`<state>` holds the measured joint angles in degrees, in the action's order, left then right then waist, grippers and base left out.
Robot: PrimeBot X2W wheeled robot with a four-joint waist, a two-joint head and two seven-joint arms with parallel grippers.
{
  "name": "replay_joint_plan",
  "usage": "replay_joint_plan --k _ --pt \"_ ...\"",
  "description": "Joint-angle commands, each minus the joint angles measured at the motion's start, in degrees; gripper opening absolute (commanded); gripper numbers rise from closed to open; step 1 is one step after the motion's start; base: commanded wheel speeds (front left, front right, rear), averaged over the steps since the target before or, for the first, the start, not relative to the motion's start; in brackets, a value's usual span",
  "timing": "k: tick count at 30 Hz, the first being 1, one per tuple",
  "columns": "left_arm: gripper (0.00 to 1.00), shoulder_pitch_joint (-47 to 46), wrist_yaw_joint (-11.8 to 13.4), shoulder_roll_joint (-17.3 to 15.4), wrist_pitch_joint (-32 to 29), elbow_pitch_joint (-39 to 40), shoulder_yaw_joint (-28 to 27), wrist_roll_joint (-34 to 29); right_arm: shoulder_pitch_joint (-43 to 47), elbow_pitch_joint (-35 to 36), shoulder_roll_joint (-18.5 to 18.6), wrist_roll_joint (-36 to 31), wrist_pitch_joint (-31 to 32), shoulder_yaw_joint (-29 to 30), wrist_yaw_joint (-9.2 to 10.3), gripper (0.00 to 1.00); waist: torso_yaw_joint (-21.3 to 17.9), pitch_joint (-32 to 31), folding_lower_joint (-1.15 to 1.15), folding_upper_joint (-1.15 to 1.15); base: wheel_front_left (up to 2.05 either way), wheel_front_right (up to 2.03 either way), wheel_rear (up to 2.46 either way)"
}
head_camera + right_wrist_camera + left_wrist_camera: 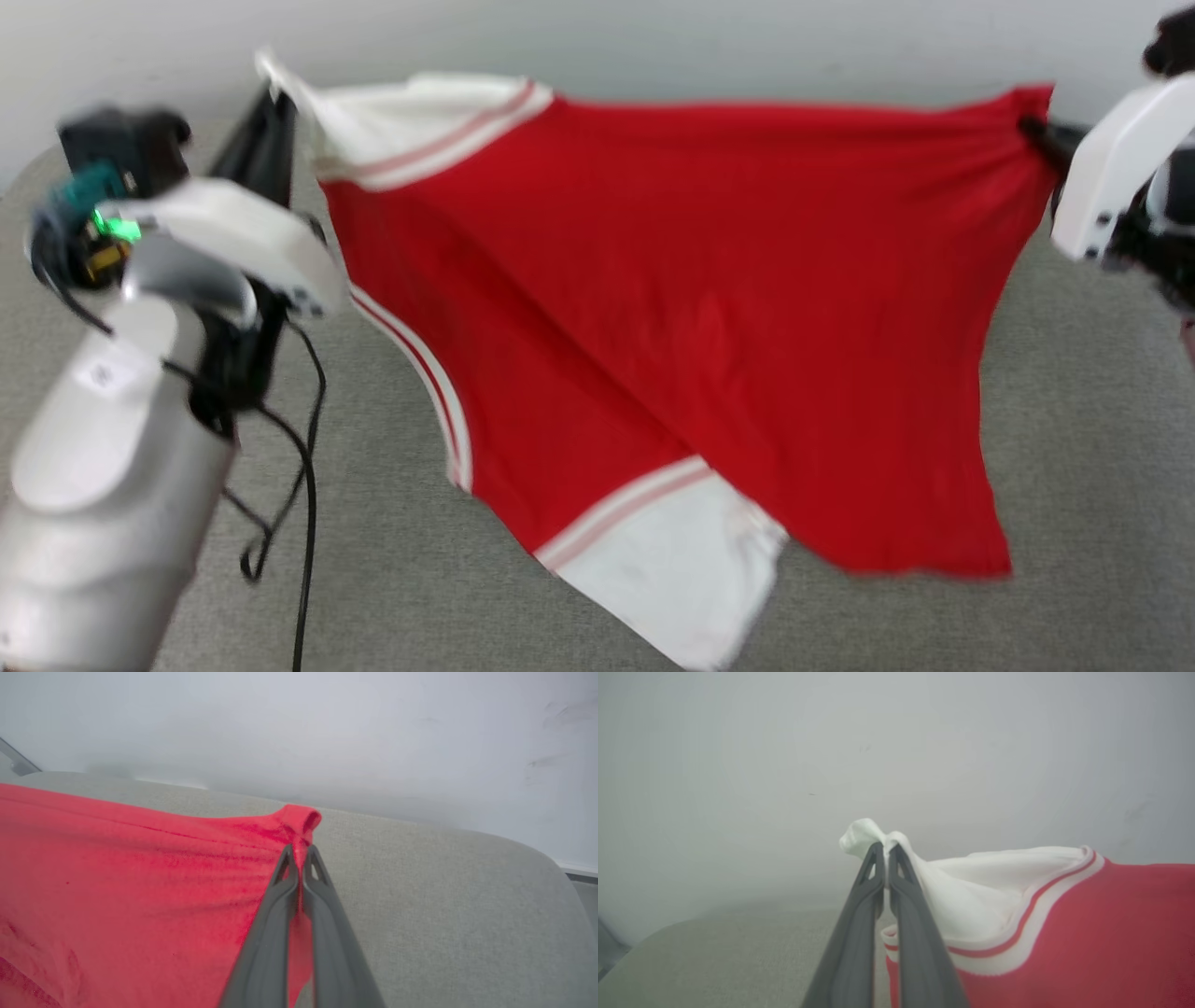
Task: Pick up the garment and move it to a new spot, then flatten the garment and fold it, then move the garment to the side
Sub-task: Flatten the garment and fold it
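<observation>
- Holding the garment (672, 308) spread in the air between the two arms is, as I judge it, the step in hand. It hangs over the grey padded surface (1074, 420), with its far edge stretched from left to right and its near part drooping down.
- The left gripper (885, 851) is pressed together on a bunched corner of the white sleeve (971, 891) at the far left. A small knob of cloth stands out beyond the tips.
- The right gripper (299, 854) is pinching the red corner at the far right, where the cloth rolls over the tips.
- Both pinches take only little cloth, so the pull apart should be gentle: enough to remove the diagonal folds, not enough to draw a corner out.
- Both arms should go down at the same height and speed, otherwise one side lands first and wrinkles.
- The near white sleeve (672, 560) hangs lowest and will probably meet the surface first. It may fold under, so let it land and then draw the far edge away from it.
- The pale wall (784, 765) stands close behind, so there seems little room to draw far.
- The black cable (303, 485) hangs from the left arm, just beside the striped edge. It should stay off the cloth.
- The head view is blurred, so I cannot tell whether the low sleeve touches already.
</observation>
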<state>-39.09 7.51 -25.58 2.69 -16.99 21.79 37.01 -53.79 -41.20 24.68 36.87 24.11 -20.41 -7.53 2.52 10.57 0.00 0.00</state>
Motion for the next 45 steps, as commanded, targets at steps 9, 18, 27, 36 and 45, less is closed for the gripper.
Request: replay_joint_plan --k 9,18,27,36,45 --pt "0.0 -23.2 -2.2 1.1 0.3 -13.2 -2.0 -1.0 -16.2 -3.1 -0.8 -7.7 -7.6 3.9 0.1 0.0 -2.9 3.4 0.0 0.0 0.0 0.0 0.0" --pt "0.0 -43.4 -2.7 -0.6 2.7 -23.0 -2.4 -4.5 -31.8 -6.9 -3.1 -13.9 -13.6 8.9 0.11 0.0 -4.8 11.0 0.0 0.0 0.0 0.0 0.0" --pt "0.0 -53.2 -3.7 -0.1 4.8 -27.9 -3.2 -3.9 -40.9 -10.0 -5.4 -16.3 -16.5 9.7 0.11 0.0 -5.2 20.5 0.0 0.0 0.0 0.0 0.0" --pt "0.0 -51.2 -6.5 2.3 7.5 -33.0 -4.3 -0.8 -42.0 -12.9 -6.3 -15.0 -18.3 7.1 0.09 0.0 -4.0 26.5 0.0 0.0 0.0 0.0 0.0" --pt "0.0 -43.1 -11.6 4.5 10.2 -36.8 -6.7 4.4 -33.0 -11.6 -5.5 -8.7 -20.5 0.4 0.09 0.0 -3.6 25.3 0.0 0.0 0.0 0.0 0.0"
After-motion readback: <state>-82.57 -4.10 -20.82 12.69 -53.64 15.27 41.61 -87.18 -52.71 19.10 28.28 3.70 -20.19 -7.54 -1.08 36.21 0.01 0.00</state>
